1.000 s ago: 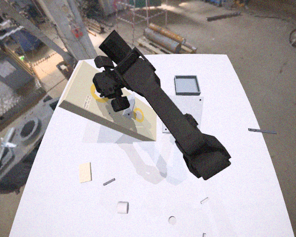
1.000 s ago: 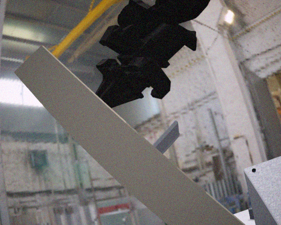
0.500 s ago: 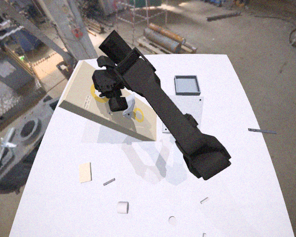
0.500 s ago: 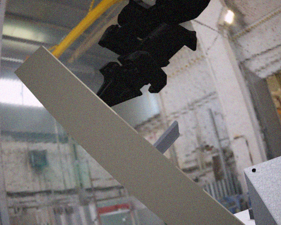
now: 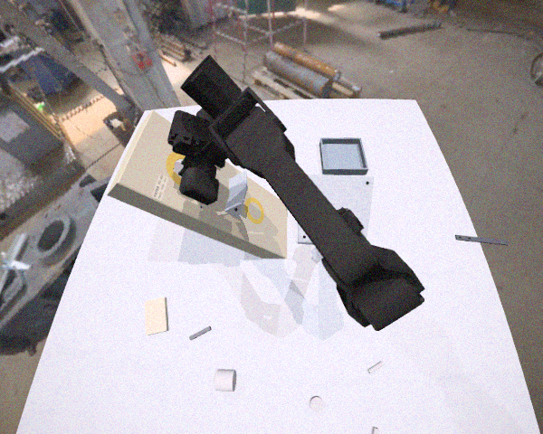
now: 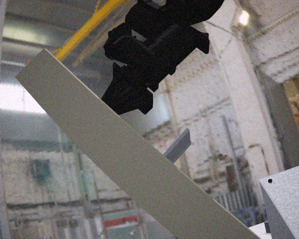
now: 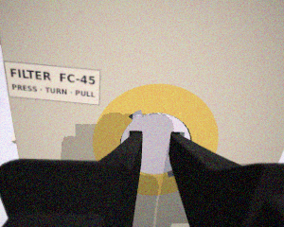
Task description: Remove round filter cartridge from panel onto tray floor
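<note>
Filter cartridge [image 5: 178, 166] [image 7: 156, 124], 1 piece, pale round face inside 1 yellow ring [image 5: 172, 174] [image 7: 205, 128], located in the tilted service panel [image 5: 140, 154] [image 6: 134, 151] [image 7: 246, 57]. End effector [image 5: 180, 163] [image 7: 154, 137]: 2 fingers clenched on the cartridge, by my judgement at its face. Status: grip made, turn perhaps under way; outstanding, by the panel's label [image 7: 53, 83], the pull, then tray [image 5: 343, 156] placement, release and withdrawal.
</note>
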You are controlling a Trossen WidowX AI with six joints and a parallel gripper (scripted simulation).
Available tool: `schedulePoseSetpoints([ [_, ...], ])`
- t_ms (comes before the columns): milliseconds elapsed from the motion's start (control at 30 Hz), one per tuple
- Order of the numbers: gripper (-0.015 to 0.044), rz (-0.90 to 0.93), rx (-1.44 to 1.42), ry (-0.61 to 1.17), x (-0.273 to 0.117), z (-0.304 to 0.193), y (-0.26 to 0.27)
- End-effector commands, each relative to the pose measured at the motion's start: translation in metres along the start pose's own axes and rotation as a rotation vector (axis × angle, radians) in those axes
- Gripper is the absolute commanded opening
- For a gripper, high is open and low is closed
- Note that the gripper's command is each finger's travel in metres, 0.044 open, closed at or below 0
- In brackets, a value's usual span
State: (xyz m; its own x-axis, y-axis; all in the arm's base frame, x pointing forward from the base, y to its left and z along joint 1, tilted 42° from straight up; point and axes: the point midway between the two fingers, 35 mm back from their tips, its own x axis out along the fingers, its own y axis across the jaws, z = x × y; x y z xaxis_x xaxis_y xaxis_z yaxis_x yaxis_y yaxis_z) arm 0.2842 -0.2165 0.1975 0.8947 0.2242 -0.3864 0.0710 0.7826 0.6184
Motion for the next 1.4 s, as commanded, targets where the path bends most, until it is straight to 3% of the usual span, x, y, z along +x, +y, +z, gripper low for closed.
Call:
schedulePoseSetpoints([
  [0, 0.0000, 0.002, 0.155, 0.011, 0.0058, -0.0013, 0.0004],
  [967, 0.0000, -0.004, 1.155, 0.011, 0.0073, -0.0013, 0.0005],
  [1367, 0.0000, -0.003, 1.036, 0.011, 0.0084, -0.0013, 0.0006],
])
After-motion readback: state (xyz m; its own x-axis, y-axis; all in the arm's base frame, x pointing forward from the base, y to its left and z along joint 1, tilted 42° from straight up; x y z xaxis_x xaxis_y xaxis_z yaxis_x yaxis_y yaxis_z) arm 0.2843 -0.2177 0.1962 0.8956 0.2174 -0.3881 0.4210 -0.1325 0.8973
